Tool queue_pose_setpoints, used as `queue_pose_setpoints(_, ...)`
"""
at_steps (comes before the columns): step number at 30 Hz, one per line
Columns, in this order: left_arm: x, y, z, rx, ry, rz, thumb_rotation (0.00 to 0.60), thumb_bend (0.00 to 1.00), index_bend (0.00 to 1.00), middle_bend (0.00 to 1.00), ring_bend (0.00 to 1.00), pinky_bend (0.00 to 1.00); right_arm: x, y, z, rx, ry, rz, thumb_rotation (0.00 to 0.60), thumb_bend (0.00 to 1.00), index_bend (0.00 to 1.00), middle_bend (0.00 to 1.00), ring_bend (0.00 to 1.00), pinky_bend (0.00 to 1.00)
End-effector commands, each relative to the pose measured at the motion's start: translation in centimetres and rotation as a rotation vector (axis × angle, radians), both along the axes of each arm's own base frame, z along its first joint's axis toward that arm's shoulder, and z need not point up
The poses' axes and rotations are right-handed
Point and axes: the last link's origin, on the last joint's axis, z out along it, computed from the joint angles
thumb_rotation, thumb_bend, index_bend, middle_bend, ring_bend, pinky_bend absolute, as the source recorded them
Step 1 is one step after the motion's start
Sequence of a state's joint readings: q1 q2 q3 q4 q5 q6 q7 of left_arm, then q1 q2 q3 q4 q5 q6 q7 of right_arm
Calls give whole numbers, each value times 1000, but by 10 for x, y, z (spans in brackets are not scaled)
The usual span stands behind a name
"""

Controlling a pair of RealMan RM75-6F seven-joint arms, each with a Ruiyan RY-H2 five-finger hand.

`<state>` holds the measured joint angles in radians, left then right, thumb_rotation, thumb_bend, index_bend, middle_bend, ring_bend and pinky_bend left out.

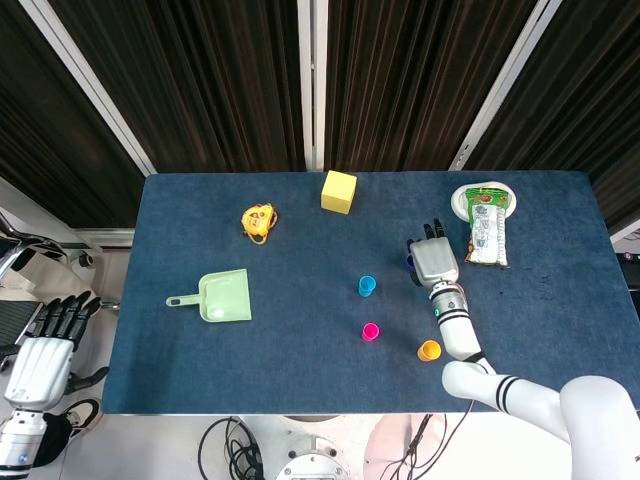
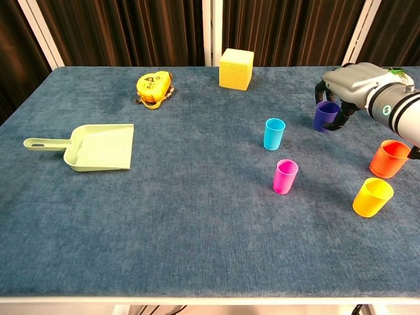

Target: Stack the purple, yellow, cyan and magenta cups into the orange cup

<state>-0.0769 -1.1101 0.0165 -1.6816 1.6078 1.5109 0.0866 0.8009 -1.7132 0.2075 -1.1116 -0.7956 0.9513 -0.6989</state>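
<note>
The purple cup stands upright on the blue table at the far right. My right hand reaches over it, and its fingers curl around the cup's sides. In the head view the hand covers most of that cup. The orange cup stands near the right edge, with the yellow cup in front of it. The cyan cup and the magenta cup stand left of the purple one. My left hand hangs off the table to the left, fingers spread and empty.
A green dustpan lies at the left, with a yellow pouch behind it. At the back middle sits a yellow foam cube. A snack packet lies on a white plate at the back right.
</note>
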Motion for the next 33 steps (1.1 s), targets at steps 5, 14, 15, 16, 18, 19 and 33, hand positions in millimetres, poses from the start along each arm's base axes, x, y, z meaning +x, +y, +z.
queue_pose_setpoints(5,-1,0,1,-1,4,6,600,11,5,0,0,0,10,7,33,-45,-71,56,600,241,551,513,121,0)
queue_pose_setpoints(14,0,1,-3,-12,6,3,600,11,5,0,0,0,-2,45,103,-18,-160,94,600,240,553,513,117,0)
queue_pose_setpoints(15,0,2,-4,-17,6,3,600,11,5,0,0,0,-6,51,109,1,-161,88,600,240,554,513,117,0)
queue_pose_setpoints(16,0,2,-5,-21,6,3,600,11,5,0,0,0,-9,55,114,11,-153,87,600,241,554,513,117,0)
queue_pose_setpoints(18,1,2,-5,-24,7,-2,600,11,5,0,0,0,-15,65,121,25,-131,88,600,241,554,514,117,0)
queue_pose_setpoints(19,1,2,-6,-24,8,-4,600,11,5,0,0,0,-18,69,123,32,-124,87,600,240,554,515,117,0)
queue_pose_setpoints(33,3,-1,-6,-18,9,-9,600,11,5,0,0,0,-45,101,117,123,-77,65,600,241,557,522,118,0)
